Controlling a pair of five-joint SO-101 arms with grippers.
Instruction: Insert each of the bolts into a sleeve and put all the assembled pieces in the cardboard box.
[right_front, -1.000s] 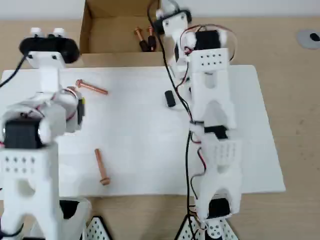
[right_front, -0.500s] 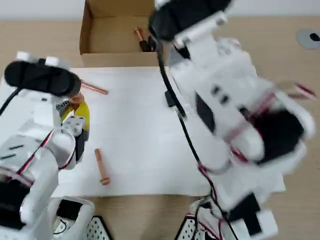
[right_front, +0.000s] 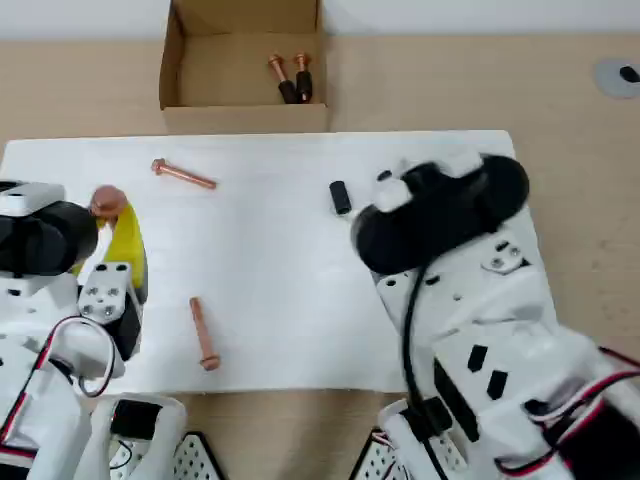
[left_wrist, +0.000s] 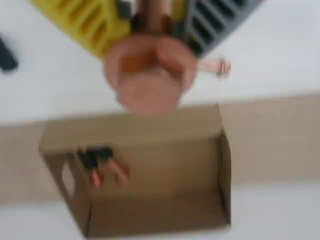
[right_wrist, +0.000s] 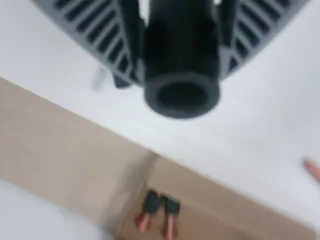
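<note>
Jaws, left gripper (left_wrist: 150, 17): clenched on bolt (left_wrist: 149, 75), frame top; right gripper (right_wrist: 181, 25): grasping sleeve (right_wrist: 181, 80) between them.

Left arm (right_front: 70, 340): white printed shell, rounded black motor (right_front: 40, 238), yellow ribbed finger (left_wrist: 80, 20), grey ribbed finger (left_wrist: 220, 25), small metal plate (right_front: 100, 298) with screws, thin red wire (right_front: 40, 365), white cable loop (right_front: 92, 352)
Right arm (right_front: 500, 320): white shell with dark rectangular slots (right_front: 482, 358), broad black housing (right_front: 445, 215), black cable (right_front: 408, 330), red wires (right_front: 600, 390), dark grey ribbed fingers (right_wrist: 85, 25)
</note>
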